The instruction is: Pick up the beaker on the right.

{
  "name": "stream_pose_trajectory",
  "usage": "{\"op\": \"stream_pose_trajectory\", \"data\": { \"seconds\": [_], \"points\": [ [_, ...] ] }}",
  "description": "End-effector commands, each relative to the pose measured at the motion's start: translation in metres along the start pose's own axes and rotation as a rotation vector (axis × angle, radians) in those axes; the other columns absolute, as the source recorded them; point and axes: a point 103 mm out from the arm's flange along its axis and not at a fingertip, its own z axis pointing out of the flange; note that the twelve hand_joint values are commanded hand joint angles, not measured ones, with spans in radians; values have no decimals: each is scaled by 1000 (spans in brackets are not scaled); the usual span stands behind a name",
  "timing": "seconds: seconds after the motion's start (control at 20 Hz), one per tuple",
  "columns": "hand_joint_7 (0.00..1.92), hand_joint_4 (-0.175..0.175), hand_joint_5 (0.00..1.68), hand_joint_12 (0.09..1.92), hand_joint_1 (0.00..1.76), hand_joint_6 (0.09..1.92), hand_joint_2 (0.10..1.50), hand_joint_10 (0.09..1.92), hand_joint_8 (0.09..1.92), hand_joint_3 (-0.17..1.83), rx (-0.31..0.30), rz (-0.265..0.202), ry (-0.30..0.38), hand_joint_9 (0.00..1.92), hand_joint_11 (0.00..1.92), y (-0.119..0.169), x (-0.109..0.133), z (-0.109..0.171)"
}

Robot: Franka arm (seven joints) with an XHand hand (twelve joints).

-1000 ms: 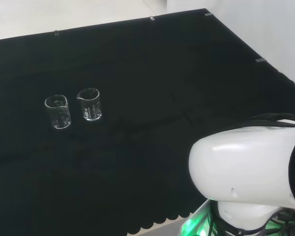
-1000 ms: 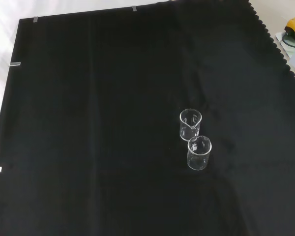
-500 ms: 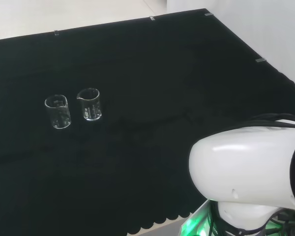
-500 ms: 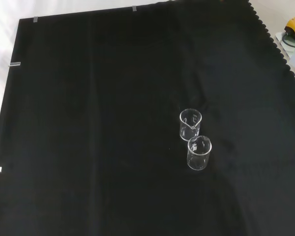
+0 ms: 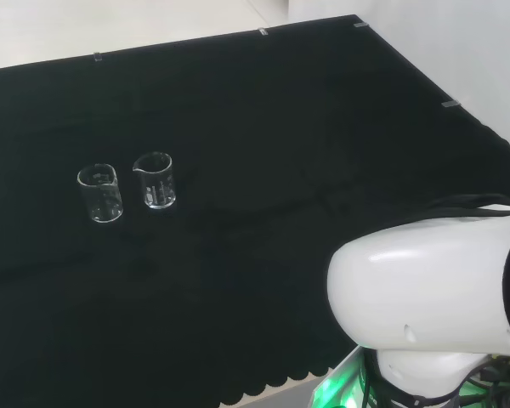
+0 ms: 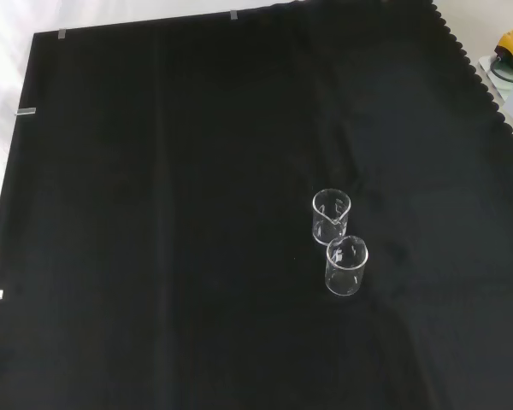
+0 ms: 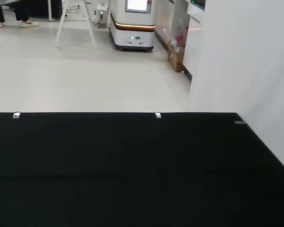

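Upright on the black cloth [image 5: 263, 102], the right-hand small clear glass beaker [image 5: 155, 180] points its spout left in the head view; I cannot tell my fingers' state.

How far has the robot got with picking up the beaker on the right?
Nothing looks done yet. Both beakers stand upright on the black cloth, untouched: in the head view, the right beaker sits close beside the left beaker. Nothing is being held or approached near them. Reaching, closing round the right beaker and lifting it all remain.
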Motion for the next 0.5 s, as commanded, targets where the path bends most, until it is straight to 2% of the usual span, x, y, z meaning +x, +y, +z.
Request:
{"op": "stream_pose_trajectory", "data": {
  "seconds": [0.05, 0.5],
  "points": [
    [58, -82, 196, 1448, 665, 87, 450, 939, 735, 945, 14, -33, 33, 133, 0, 12, 0, 16],
    [57, -83, 199, 1467, 668, 87, 447, 933, 736, 947, 31, -97, 80, 147, 5, 25, 8, 36]
  ]
}}
